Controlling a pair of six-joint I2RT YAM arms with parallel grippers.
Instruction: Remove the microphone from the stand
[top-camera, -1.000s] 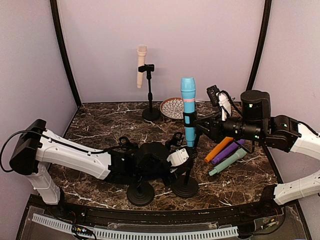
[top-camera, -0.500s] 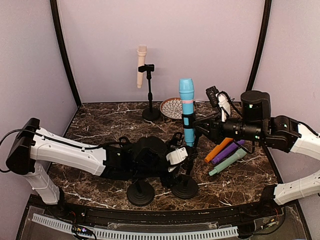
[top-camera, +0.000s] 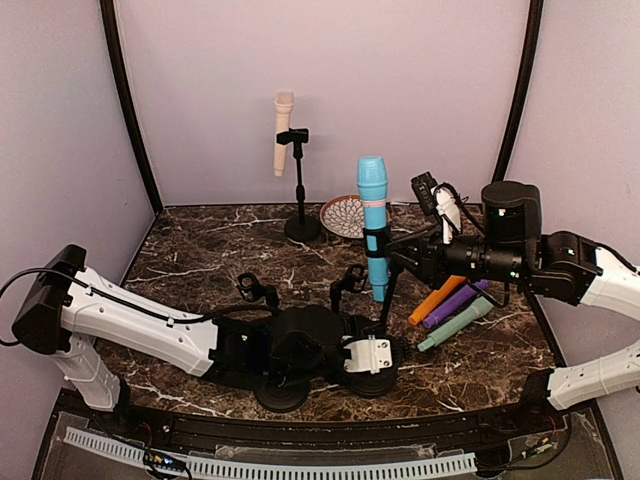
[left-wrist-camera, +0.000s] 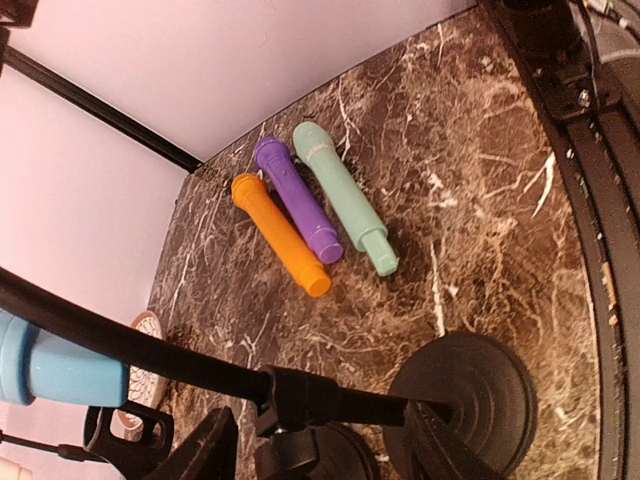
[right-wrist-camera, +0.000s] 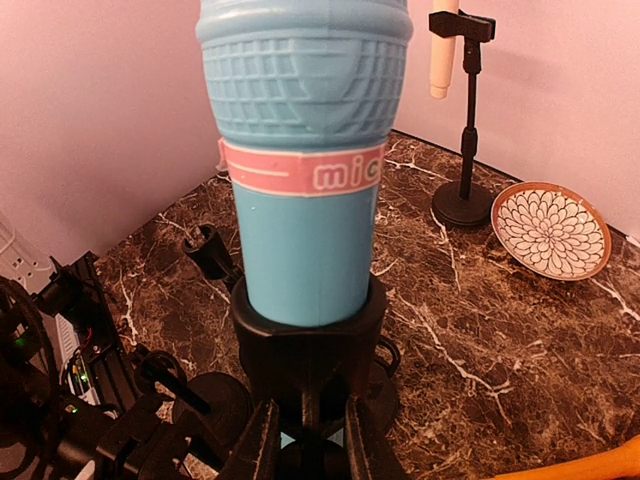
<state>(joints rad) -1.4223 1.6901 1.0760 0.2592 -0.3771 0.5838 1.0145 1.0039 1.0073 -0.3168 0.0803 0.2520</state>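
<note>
Top external: we see blue microphone (top-camera: 372, 205) upright in clip (top-camera: 376, 240) of stand (top-camera: 386, 305), between arms; right gripper (top-camera: 398, 255) closed on clip. Left wrist: left gripper (left-wrist-camera: 325, 450) parted astride stand, gripping nothing. Right wrist: fingers (right-wrist-camera: 262, 445) pinch clip beneath microphone.

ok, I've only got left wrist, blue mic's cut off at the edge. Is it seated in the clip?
Observer: Yes. The blue microphone stands upright, seated in the clip.
Operator: Right arm on it?
Observer: The right fingers are shut on the black stem just under the clip, not on the microphone body.
Operator: Any other mics standing?
Observer: One cream microphone, clipped on a second stand at the back.
</note>
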